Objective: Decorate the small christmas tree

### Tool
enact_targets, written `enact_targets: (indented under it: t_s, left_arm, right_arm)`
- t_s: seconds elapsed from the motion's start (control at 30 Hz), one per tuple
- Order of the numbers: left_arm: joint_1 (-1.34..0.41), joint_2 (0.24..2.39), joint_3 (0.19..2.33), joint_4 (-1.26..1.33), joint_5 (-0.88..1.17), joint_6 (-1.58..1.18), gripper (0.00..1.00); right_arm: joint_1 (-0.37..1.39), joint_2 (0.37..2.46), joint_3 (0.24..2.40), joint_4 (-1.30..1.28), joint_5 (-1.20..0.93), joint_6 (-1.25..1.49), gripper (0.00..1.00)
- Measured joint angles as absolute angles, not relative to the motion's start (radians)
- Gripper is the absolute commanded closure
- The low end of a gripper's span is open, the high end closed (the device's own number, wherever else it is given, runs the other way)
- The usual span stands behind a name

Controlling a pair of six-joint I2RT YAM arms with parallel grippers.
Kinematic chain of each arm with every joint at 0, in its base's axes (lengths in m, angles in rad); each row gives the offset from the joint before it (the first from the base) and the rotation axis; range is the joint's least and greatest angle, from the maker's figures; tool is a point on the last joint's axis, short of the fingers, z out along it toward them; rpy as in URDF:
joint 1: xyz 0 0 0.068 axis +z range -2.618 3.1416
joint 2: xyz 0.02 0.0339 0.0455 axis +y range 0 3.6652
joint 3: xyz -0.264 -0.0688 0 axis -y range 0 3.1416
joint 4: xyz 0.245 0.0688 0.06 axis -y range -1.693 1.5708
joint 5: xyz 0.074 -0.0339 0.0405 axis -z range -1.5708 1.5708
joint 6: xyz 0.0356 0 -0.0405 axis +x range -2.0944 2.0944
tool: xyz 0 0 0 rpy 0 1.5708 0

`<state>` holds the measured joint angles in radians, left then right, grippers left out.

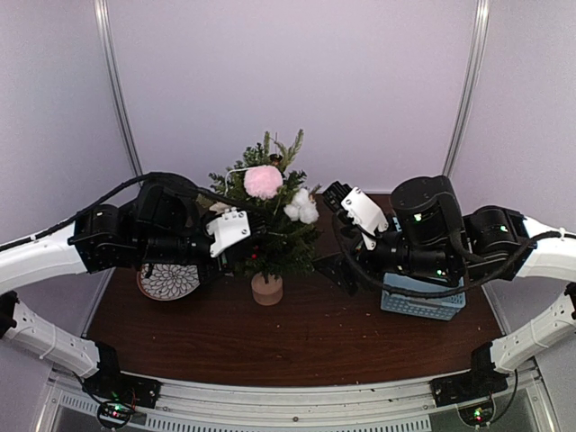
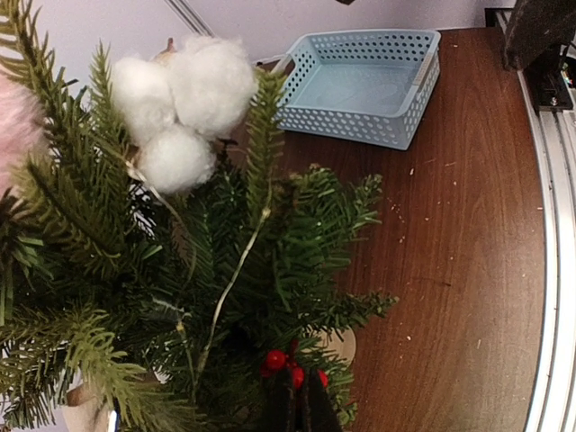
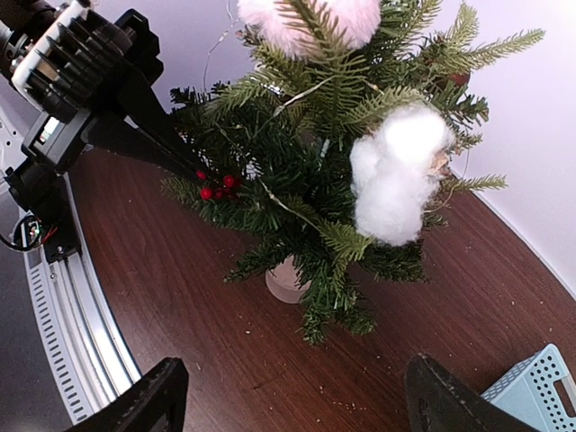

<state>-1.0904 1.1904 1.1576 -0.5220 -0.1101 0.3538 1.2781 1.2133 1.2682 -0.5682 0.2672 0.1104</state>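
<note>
The small christmas tree [image 1: 274, 229] stands mid-table on its pale wooden stump [image 1: 267, 288]. It carries a pink pompom [image 1: 263, 181] near the top and a white cotton cluster [image 1: 302, 207] on its right side. My left gripper [image 2: 301, 403] reaches into the lower left branches, shut on a red berry sprig [image 2: 288, 364]. The berries [image 3: 216, 187] sit right at its fingertips. My right gripper [image 3: 297, 405] hangs open and holds nothing, just right of the tree [image 3: 333, 162] and above the bare table in front of the stump [image 3: 286, 281].
A light blue perforated basket [image 1: 423, 301] sits at the right under my right arm, and it looks empty in the left wrist view [image 2: 360, 85]. A patterned round plate [image 1: 168, 282] lies at the left under my left arm. Small crumbs dot the brown table [image 1: 306, 337].
</note>
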Motion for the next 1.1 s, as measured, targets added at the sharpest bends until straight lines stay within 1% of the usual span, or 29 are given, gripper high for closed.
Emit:
enact_targets:
  t_s: [0.7,1.1]
  left_arm:
    - [-1.093,1.263,1.158,-0.493,-0.134,0.385,1.0]
    - [-1.094,1.237,1.158,-0.49,-0.09,0.389,1.0]
  right_arm:
    - [1.268,1.213,1.268,-0.572,0.266,0.101,0.13]
    - [1.266,1.203,1.264,-0.574,0.266,0.101,0.13]
